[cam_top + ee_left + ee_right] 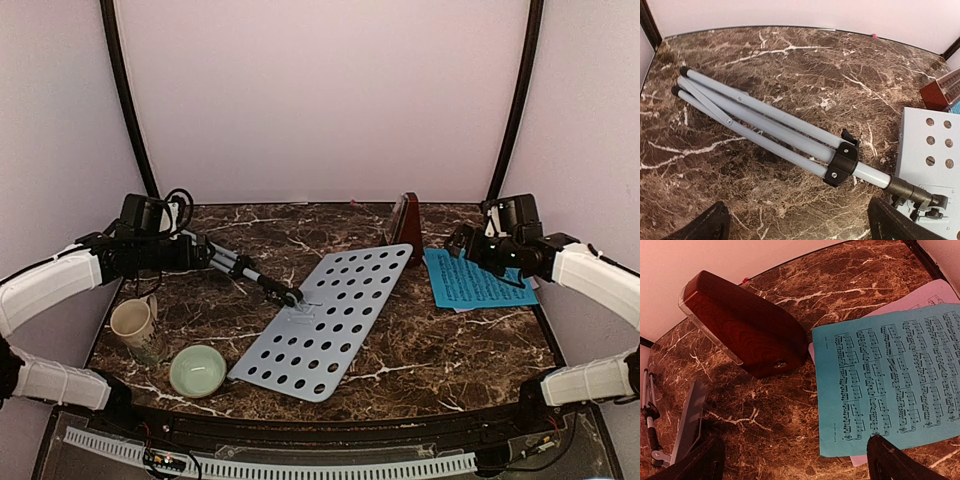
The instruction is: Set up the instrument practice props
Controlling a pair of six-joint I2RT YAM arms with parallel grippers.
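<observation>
Silver tripod music stand [262,284] lay flat across the middle of the dark marble table [440,350]. Its pale blue-grey perforated desk [320,320] sat at lower centre of the overhead view, and its folded legs [760,117] pointed to the upper left. With the legs drawn into one bundle it could not have borne itself, which would explain why it was lying down. A blue sheet-music page [478,280] rested on a pink sheet-music page [935,292] at the right. They were probably parked there because no upright desk was ready for them. A small dark-red pyramid metronome [405,225] stood at the back, just beside the desk's far corner. A beige mug [133,322] and a pale green bowl [197,370] sat at lower left, apart from the stand. The left gripper [797,222] hung over the leg end of the stand with its fingers spread wide, holding and touching nothing, seemingly lined up for the legs. The right gripper [790,455] was likewise wide apart and empty, poised above the table between the metronome and the blue page.
</observation>
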